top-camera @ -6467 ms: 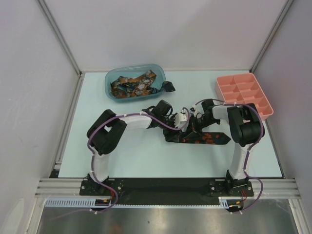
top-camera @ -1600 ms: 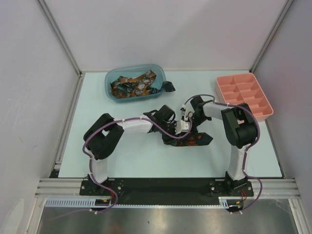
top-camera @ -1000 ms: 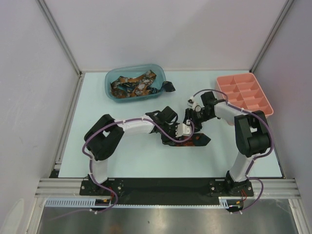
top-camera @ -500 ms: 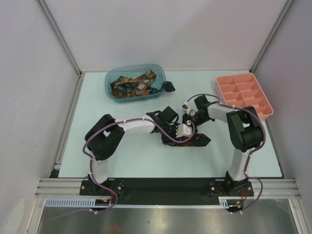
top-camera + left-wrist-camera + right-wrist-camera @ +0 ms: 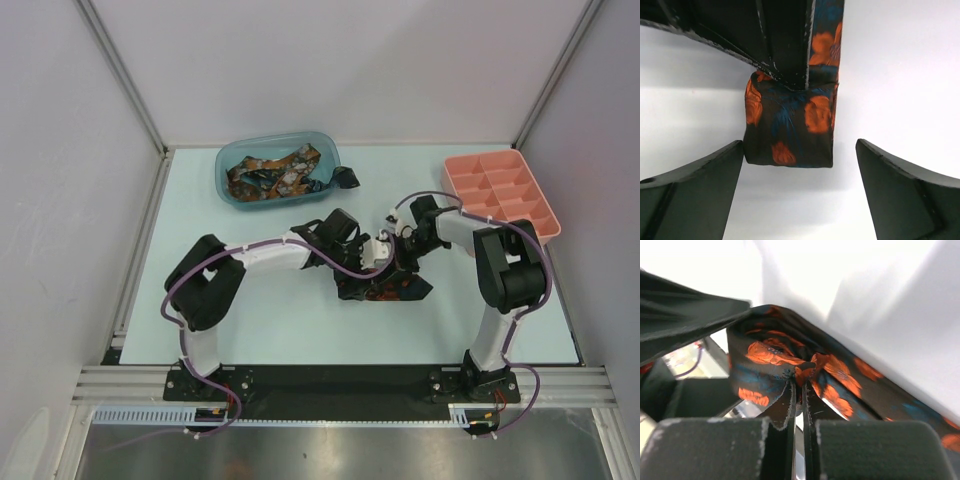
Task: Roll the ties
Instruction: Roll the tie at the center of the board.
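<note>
One tie point(image 5: 408, 288), dark with orange-red blotches, lies mid-table, partly rolled with a short tail to the right. In the left wrist view the rolled end point(image 5: 790, 125) sits just ahead of my left gripper point(image 5: 799, 146), which is open and straddles it without touching. My right gripper point(image 5: 801, 390) is shut on a fold of the tie point(image 5: 785, 360) at the roll's core. From above, the left gripper point(image 5: 386, 266) and right gripper point(image 5: 402, 254) meet over the roll. The right gripper's fingers point(image 5: 780, 45) show above the roll in the left wrist view.
A blue bin point(image 5: 222, 170) at the back left holds several more patterned ties point(image 5: 275, 172), one dark end point(image 5: 346, 178) hanging over its right rim. A pink compartment tray point(image 5: 458, 186) stands at the back right. Frame posts and grey walls enclose the table.
The tie's tail, long to the right 6.5 s ago, has been wound in short. Over the last second the right gripper closed on the roll and the left gripper shifted slightly.
</note>
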### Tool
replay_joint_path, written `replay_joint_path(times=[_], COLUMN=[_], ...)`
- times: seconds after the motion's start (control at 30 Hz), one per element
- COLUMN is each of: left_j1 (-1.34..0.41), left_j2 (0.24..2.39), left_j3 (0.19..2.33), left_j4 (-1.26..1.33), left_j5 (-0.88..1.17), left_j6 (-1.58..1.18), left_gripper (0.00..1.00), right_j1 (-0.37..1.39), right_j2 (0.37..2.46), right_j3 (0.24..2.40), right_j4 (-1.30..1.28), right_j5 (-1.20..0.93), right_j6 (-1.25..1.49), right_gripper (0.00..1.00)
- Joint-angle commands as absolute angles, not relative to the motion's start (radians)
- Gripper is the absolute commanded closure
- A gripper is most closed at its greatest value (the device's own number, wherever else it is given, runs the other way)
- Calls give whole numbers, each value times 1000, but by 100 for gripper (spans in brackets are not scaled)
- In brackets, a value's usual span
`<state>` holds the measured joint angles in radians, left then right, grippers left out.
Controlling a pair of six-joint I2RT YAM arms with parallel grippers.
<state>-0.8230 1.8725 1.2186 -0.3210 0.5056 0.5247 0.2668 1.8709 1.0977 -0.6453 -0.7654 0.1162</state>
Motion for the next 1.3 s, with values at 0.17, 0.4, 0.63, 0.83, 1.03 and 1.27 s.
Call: replay_joint_path(times=[0.17, 0.4, 0.63, 0.83, 1.03, 1.27], left_j1=[-854, -885, -899, -900, -900, -900], left_j2=[1933, 2025, 2052, 1967, 1910, 1924], left_j3=[1344, 1405, 1385, 1270, 1209, 1218], left_j4=[-238, -210, -276, -310, -325, -334], left_j5=[632, 595, 554, 470, 359, 319], left_j6=[437, 407, 486, 574, 601, 591], left_gripper=[1, 1, 33, 65, 72, 66], right_j1=[264, 285, 261, 241, 167, 198], right_j2=[1884, 1902, 1905, 1882, 1812, 1727], right_j3=[1063, 1081, 1088, 1135, 1169, 1072], right_j4=[-749, -798, -758, -641, -703, -654], right_j5=[-476, -443, -497, -633, -773, -920], right_j6=[3, -25, -5, 40, 48, 143], right_gripper=[100, 100, 100, 93, 68, 50])
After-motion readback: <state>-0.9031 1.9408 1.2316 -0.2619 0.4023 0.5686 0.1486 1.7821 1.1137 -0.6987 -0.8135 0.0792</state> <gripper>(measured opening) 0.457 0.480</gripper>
